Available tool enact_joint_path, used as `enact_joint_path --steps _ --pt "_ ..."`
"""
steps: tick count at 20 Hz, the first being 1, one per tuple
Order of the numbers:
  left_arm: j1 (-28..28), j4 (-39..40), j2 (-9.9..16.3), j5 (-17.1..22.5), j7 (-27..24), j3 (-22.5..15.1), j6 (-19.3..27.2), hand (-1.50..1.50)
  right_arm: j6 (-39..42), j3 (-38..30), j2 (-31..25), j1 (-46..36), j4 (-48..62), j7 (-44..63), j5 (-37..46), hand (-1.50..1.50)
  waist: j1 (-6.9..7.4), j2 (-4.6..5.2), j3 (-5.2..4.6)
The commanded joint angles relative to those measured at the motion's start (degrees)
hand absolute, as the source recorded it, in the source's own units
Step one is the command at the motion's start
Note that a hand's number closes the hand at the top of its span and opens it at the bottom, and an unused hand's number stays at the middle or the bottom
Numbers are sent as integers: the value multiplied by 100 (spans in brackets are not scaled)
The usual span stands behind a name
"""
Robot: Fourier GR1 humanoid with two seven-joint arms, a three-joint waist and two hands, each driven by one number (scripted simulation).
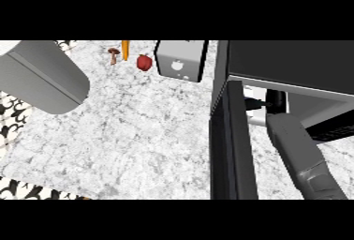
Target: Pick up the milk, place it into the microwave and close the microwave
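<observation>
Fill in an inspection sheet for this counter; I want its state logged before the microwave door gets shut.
Surface: marble counter, bare in the middle.
Job's things: microwave at right, its door open; milk not clearly identifiable, only a white patch beside the right hand inside.
Clutter: mushroom, carrot, small red item and grey-white box along the back.
Hands: right hand is inside the microwave; left arm and hand out of view.
Cables: nothing seen.
Surroundings: black-and-white patterned surface past the counter's left edge.
</observation>
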Motion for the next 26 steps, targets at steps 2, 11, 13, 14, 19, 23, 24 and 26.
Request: enact_joint_path --steps 2,11,13,14,19,23,24,26 --pt "-94 110 -31 62 107 -2 87 -150 164 4 86 -1482 499 900 64 -150 -106 3 39" --pt "-202 116 -156 -50 388 -256 233 -150 1050 -171 -488 -1812 1171 723 72 -150 -517 -35 46" --pt "-173 195 -231 -282 289 -379 154 -150 1065 -240 -448 -1677 1321 550 33 -150 -545 -56 45" --pt "-313 133 -327 -369 353 -525 266 -150 1281 -258 -567 -1689 1378 531 16 -150 -603 -53 47" --pt "-380 516 -300 -629 182 -981 -200 -150 2186 -471 -573 -1491 1481 155 -245 -150 -736 -117 41" --pt "-534 744 -369 -972 194 -1459 -366 -150 3250 -572 -629 -1367 1561 -16 -412 -150 -828 -149 39" --pt "-619 762 -285 -1106 236 -1515 -437 -150 3237 -678 -465 -1251 1546 -241 -521 -150 -817 -134 43" --pt "-765 994 -373 -1381 249 -1734 -429 -150 3667 -761 -515 -1038 1559 -336 -637 -150 -908 -174 39"
